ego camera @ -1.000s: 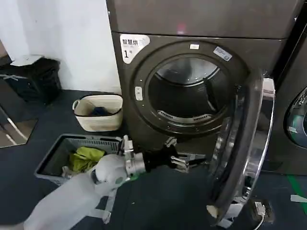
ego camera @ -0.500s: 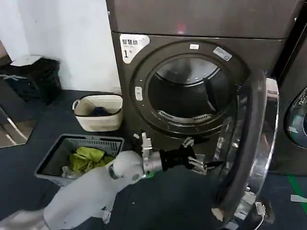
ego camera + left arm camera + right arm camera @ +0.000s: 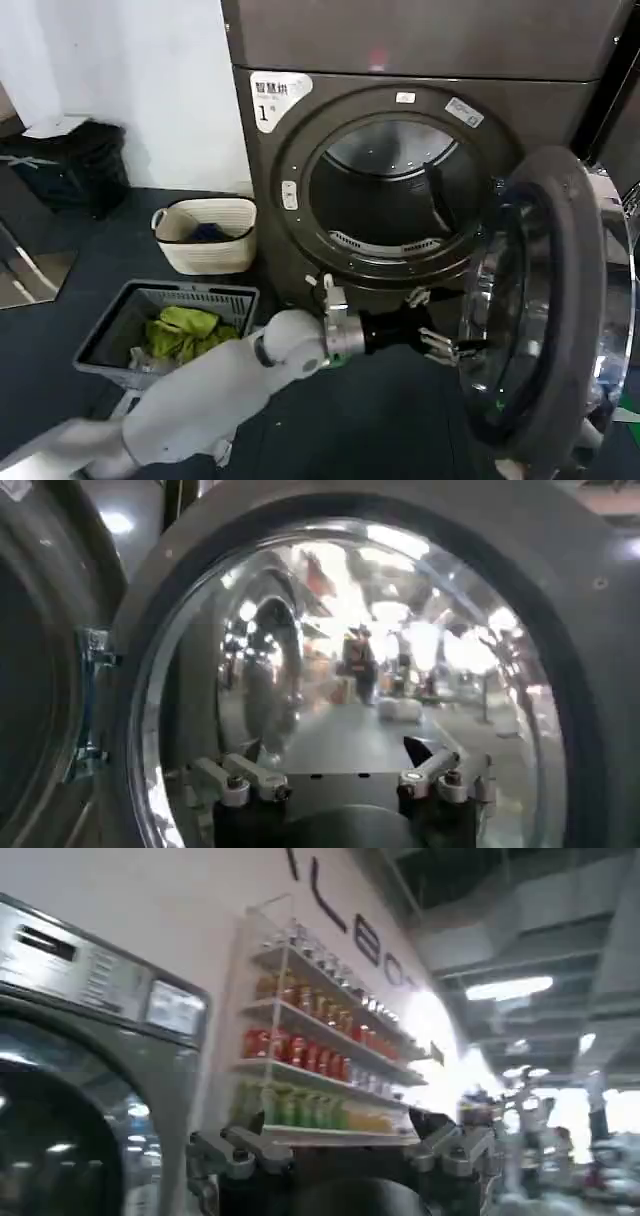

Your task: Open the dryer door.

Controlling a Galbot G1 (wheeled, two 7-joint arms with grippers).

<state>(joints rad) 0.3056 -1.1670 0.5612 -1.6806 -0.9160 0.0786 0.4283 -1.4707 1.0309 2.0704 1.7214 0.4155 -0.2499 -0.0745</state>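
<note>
Your left gripper (image 3: 446, 347) sits fingers spread wide, holding nothing, right against the inner glass of the dryer door (image 3: 545, 320), which is swung wide open.

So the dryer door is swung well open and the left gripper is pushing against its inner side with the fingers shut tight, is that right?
Not quite: the left gripper has its fingers spread open, not shut. The left wrist view shows them apart in front of the door's inner glass. The rest holds: in the head view the dryer door is swung well open, with the gripper at its inner side.
</note>
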